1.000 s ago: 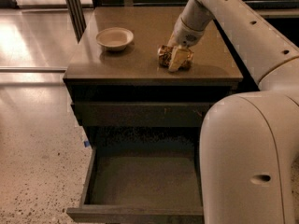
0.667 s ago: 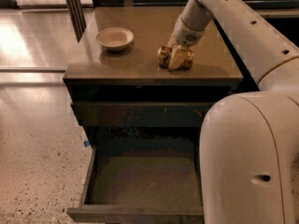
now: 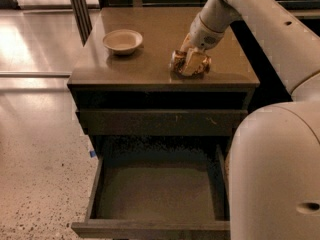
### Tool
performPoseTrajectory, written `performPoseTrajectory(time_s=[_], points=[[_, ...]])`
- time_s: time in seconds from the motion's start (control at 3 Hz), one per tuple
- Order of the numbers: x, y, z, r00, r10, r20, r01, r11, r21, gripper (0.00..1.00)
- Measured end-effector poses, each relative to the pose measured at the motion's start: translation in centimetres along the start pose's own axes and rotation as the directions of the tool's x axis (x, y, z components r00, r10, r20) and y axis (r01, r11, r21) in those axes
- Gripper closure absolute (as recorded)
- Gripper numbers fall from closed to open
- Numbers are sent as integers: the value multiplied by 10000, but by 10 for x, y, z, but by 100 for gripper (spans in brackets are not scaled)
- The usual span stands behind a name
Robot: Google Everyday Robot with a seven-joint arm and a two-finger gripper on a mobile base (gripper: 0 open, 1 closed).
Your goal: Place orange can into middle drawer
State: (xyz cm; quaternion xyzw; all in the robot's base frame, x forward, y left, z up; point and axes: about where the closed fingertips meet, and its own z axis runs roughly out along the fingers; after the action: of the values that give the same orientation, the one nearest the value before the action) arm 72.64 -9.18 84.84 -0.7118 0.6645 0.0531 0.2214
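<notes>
Golden-orange with dark patterning, the orange can lay on the brown cabinet top, near its front edge and towards the right. The gripper had come down onto it from above and behind: its pale tip covered the can's middle, and shiny metal showed on either side. The gripper was clamped on the can. A pale round bowl sat well apart to the left on the same top. Below, a closed drawer front bore small light scratches. Under it the middle drawer stood pulled out, its flat dark floor bare. The robot's white body hid the drawer's right corner.
</notes>
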Motion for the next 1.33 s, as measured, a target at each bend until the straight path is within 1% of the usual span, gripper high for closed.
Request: performPoseTrajectory(time_s=[0.67, 1.0, 1.33], points=[[-2, 9, -2, 10000, 6, -2, -6, 10000, 7, 100], [-24, 41, -53, 9976, 105, 689, -188, 9924, 1213, 100], [-25, 45, -53, 9976, 106, 691, -189, 9924, 1214, 100]])
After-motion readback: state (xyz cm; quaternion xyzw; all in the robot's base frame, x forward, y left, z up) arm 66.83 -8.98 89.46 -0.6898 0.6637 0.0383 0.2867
